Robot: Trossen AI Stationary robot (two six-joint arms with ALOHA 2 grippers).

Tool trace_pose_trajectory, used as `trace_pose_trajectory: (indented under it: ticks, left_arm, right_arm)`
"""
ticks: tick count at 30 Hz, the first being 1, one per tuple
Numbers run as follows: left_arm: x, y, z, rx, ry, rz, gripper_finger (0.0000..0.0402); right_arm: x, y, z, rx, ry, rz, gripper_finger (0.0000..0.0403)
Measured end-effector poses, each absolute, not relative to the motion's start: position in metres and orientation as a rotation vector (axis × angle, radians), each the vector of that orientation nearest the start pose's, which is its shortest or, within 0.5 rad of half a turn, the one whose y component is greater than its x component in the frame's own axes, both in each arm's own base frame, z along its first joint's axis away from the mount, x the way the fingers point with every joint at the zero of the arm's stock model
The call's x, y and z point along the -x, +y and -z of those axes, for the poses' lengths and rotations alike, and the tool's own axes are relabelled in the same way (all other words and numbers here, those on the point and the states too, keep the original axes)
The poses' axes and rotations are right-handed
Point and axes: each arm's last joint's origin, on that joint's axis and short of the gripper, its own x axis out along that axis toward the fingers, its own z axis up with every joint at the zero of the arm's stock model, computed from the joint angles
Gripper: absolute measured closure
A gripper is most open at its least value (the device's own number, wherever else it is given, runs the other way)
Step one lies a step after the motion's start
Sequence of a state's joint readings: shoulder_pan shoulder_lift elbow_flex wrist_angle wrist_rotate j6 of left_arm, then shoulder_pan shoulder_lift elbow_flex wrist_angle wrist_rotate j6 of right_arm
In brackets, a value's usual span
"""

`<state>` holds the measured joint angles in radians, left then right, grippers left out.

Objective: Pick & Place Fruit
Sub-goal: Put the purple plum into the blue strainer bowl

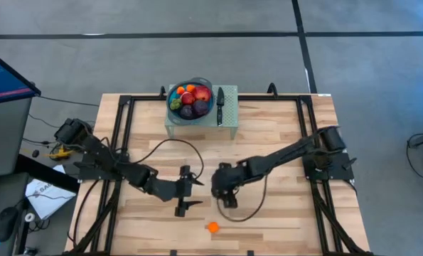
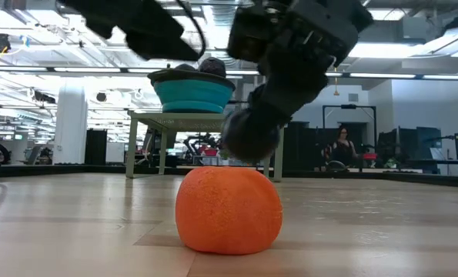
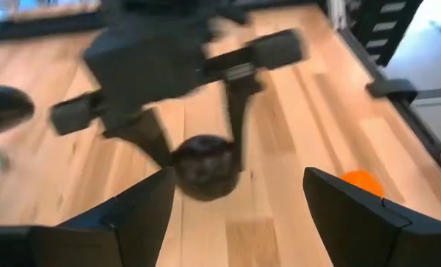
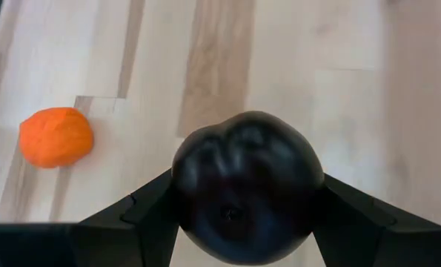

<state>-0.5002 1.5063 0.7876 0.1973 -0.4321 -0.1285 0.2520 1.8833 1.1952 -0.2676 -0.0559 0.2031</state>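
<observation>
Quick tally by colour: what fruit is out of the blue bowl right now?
Orange: 1, the orange fruit lying on the table.
Dark purple: 1, the dark fruit in the jaws of the right gripper.
Total: 2.
The left gripper hangs open close by.

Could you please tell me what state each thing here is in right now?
Dark purple fruit: held between the right gripper's fingers, above the table.
Right gripper: shut on the dark purple fruit.
Left gripper: open, empty.
Orange fruit: lying loose on the table.
Blue bowl: holding several fruits.
Knife: lying beside the bowl.
</observation>
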Motion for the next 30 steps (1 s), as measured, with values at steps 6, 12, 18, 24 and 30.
trace_pose_trajectory:
  ticks: [6,12,18,24,30]
  left_arm:
    - [-0.268,-0.143,-0.197,-0.013,0.524,0.005,0.0112]
    - [-0.264,-0.149,-0.195,0.034,0.530,0.012,0.0112]
    - [-0.259,-0.156,-0.194,0.071,0.541,0.029,0.0112]
    - [-0.254,-0.164,-0.194,0.081,0.540,0.049,0.0112]
    - [-0.254,-0.165,-0.194,0.081,0.541,0.052,0.0112]
  right_arm:
    - [-0.402,0.117,-0.159,-0.059,1.113,-0.187,0.0158]
    - [-0.423,0.123,-0.154,-0.030,1.169,-0.195,0.0158]
    - [-0.431,0.125,-0.149,-0.048,1.172,-0.244,0.0155]
    - [-0.434,0.117,-0.150,-0.065,1.166,-0.263,0.0109]
    - [-0.436,0.111,-0.150,-0.071,1.166,-0.247,0.0064]
